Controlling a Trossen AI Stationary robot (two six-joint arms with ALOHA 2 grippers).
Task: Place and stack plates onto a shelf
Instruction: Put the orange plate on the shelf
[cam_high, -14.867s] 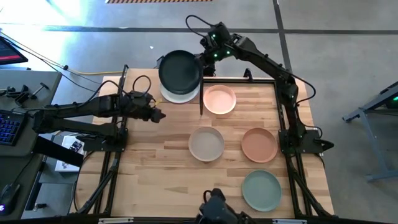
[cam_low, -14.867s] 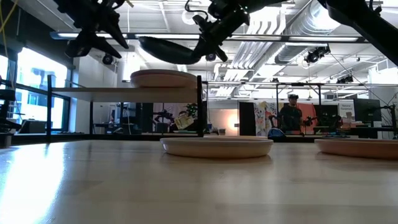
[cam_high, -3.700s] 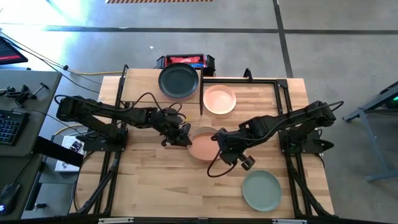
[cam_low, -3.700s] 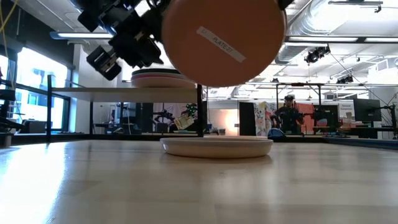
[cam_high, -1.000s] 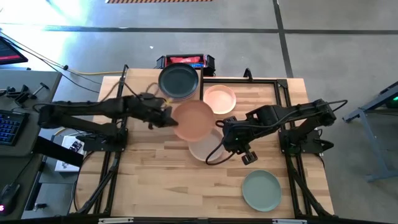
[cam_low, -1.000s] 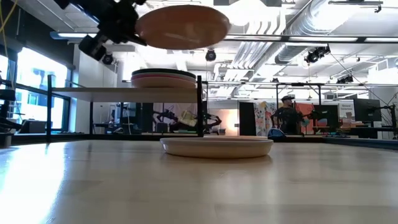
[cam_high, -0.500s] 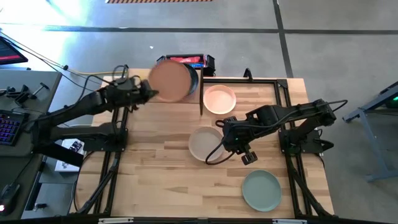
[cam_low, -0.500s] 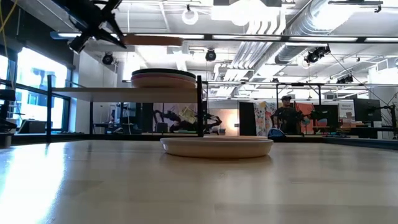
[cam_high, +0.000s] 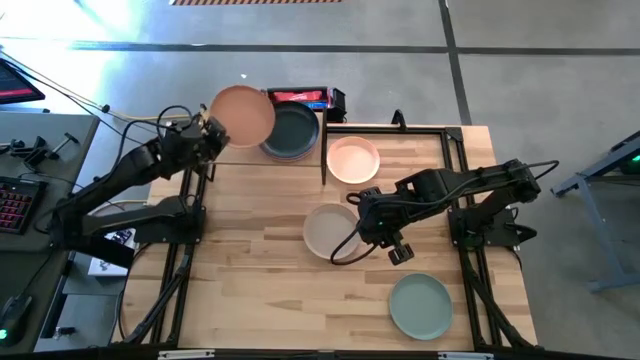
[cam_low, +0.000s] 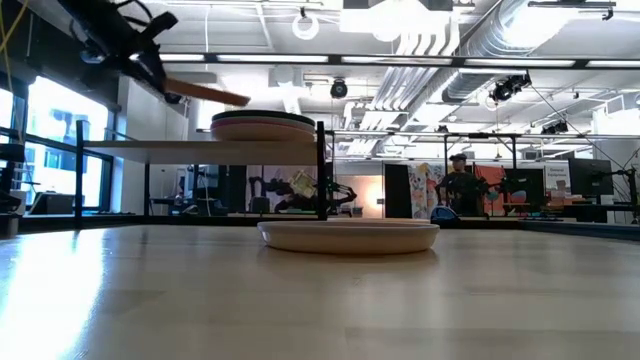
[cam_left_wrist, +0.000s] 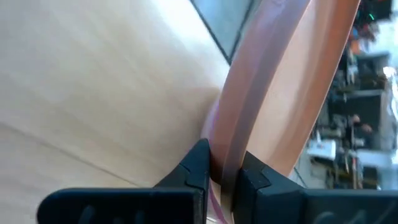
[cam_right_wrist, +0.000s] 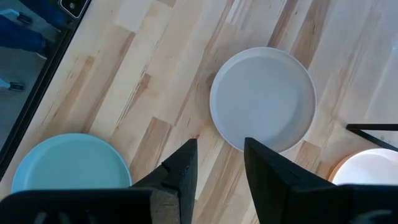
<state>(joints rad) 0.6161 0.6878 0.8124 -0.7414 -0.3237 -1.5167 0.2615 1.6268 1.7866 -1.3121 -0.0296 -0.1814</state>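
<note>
The left gripper (cam_high: 207, 138) pinches the terracotta plate (cam_high: 243, 115) by its rim, tilted, at ten o'clock of the shelf stack (cam_high: 292, 130). The plate looks stiff, light and probably breakable; the rim suits gripping. The right gripper (cam_high: 372, 238) hangs parted, empty, beside the beige plate (cam_high: 330, 230).

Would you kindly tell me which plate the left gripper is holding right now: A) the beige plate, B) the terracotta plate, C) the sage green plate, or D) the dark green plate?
B: the left gripper pinches the rim of the terracotta plate, raised beside the shelf stack, and the left wrist view shows its fingers clamped on that rim.
</note>
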